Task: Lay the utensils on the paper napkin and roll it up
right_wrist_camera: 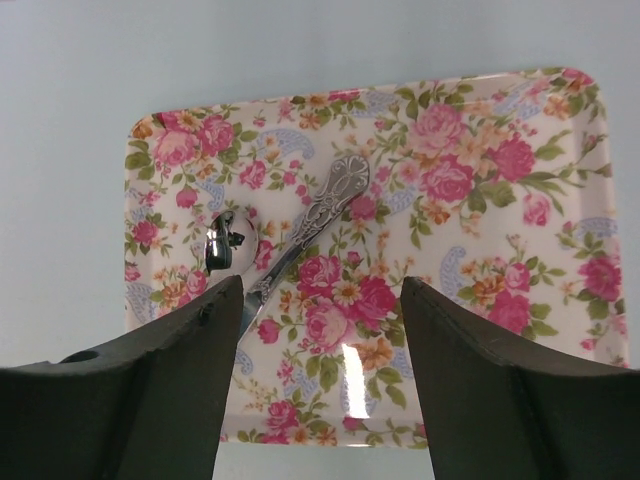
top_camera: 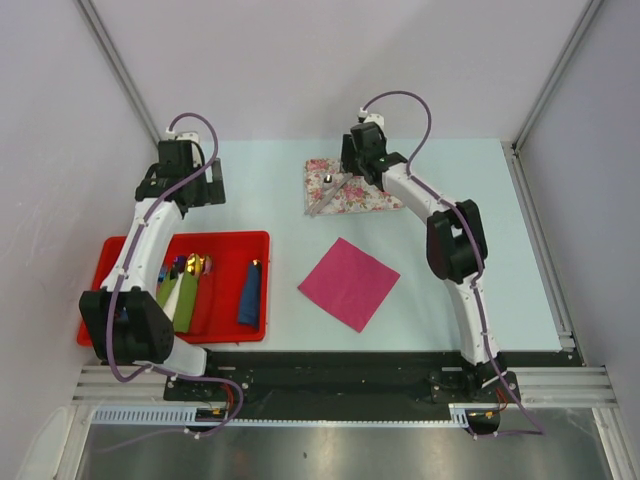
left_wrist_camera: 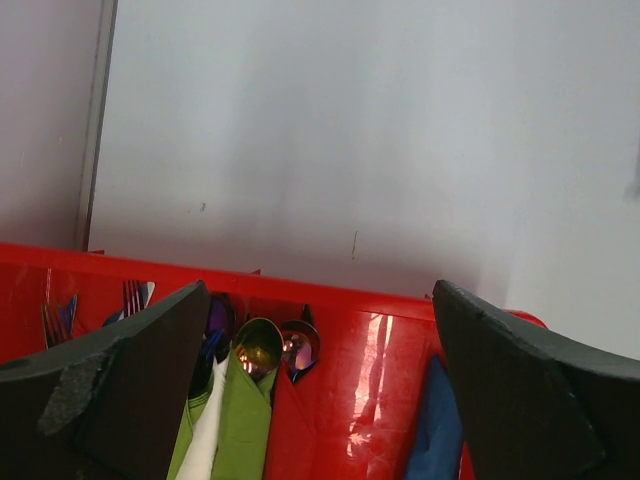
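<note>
**Asker:** Where are the utensils [right_wrist_camera: 320, 215]?

**Me:** They lie on the floral mat [right_wrist_camera: 480, 200], left of centre in my right wrist view. An ornate handle runs diagonally from the upper middle down towards my left finger. A shiny spoon bowl [right_wrist_camera: 228, 243] sits just beside it. How many pieces there are, I cannot tell. The paper napkin [top_camera: 349, 283] lies flat in the middle of the overhead view, well apart from the mat.

**Asker:** And your grippers?

**Me:** My right gripper [right_wrist_camera: 320, 290] hangs over the mat, jaws apart with nothing clamped between them. My left gripper [left_wrist_camera: 320, 300] is spread wide and holds nothing. It sits over the red tray [left_wrist_camera: 380, 340], above the green roll [left_wrist_camera: 245, 420] and the blue roll [left_wrist_camera: 435, 430].

**Asker:** How will the cutlery handle?

**Me:** I judge it stiff, thin and slick. Polished metal lying flat on a smooth mat gives my pads little to bite. A pinch near either end would probably let it pivot or skid. I'd take the handle across its narrow width, near the middle, where it should balance.

**Asker:** The napkin?

**Me:** Very light and limp, I expect, and easily creased or dragged along. The metal's weight should help pin it down for rolling.
</note>
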Robot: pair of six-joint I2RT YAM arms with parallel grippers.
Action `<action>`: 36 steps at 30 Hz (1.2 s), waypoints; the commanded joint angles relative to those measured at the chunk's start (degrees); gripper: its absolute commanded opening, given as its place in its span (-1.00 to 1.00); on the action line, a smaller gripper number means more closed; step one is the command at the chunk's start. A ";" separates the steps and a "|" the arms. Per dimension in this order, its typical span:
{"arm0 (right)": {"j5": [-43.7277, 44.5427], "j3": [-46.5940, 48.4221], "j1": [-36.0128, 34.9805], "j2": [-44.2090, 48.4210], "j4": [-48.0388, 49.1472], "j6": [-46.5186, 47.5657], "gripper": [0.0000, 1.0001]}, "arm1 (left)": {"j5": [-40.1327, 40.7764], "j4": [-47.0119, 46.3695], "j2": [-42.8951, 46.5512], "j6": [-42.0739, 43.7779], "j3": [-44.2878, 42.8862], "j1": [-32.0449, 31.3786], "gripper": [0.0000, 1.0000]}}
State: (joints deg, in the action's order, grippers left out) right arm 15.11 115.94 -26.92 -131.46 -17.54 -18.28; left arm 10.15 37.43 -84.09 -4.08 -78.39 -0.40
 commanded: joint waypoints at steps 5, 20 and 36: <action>3.78 6.75 -1.47 -6.96 0.40 -3.69 0.29 | 1.54 -1.66 0.86 -0.14 -0.01 1.90 0.99; 3.87 12.20 -2.79 -14.53 0.31 -6.59 0.25 | 1.98 -2.01 -0.46 -0.32 0.43 2.51 0.99; 5.28 12.73 -3.05 -16.90 -3.29 -10.54 0.05 | 2.15 -2.10 -2.13 0.03 -0.45 3.39 0.99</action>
State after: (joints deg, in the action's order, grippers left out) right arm 18.70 126.15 -29.95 -146.80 -19.57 -26.46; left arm 11.68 36.95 -86.00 -4.05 -78.30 2.17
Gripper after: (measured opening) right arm 0.529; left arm 0.996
